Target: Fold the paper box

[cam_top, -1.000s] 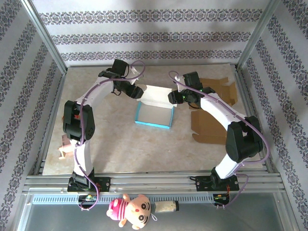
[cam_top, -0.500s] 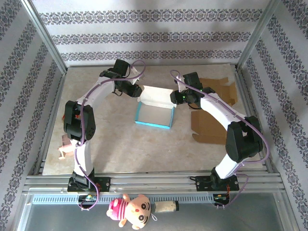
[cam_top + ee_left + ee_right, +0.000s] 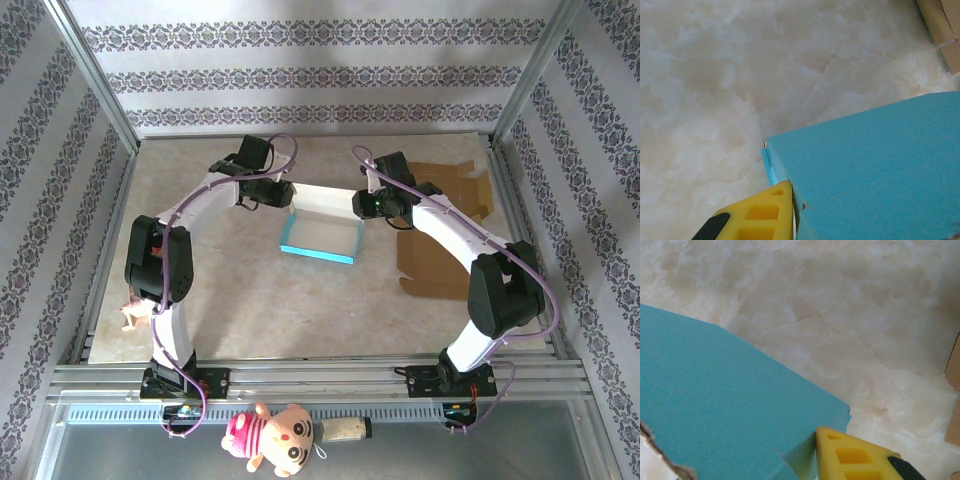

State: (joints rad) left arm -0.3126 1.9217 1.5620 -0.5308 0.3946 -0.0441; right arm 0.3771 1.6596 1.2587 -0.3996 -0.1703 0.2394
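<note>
The left claw (image 3: 277, 190) is clamping the far left corner of the paper box (image 3: 320, 238) at its raised rear wall, its yellow finger (image 3: 760, 215) pressing against the blue outer face. The right claw (image 3: 366, 203) is doing likewise at the far right corner, with its own yellow finger (image 3: 855, 455) bearing on the same face. In each wrist view the second finger is lying hidden behind the wall, so the closure is probably complete rather than certainly so.

The counter (image 3: 250, 290), a pale marbled slab, is carrying the work. A flat brown cardboard sheet (image 3: 440, 265) is lying near its right edge, beside the right arm. The paper box, blue outside and white within, is sitting open-topped at mid-counter between the two arms. A pink plush toy (image 3: 275, 440) is resting beyond the near rail.

Step in hand: both claws are securing the rear wall at its corners before a fold. The next move is calling for both claws to travel together and evenly, creasing the wall along its base without tearing the paper or dragging the box.
</note>
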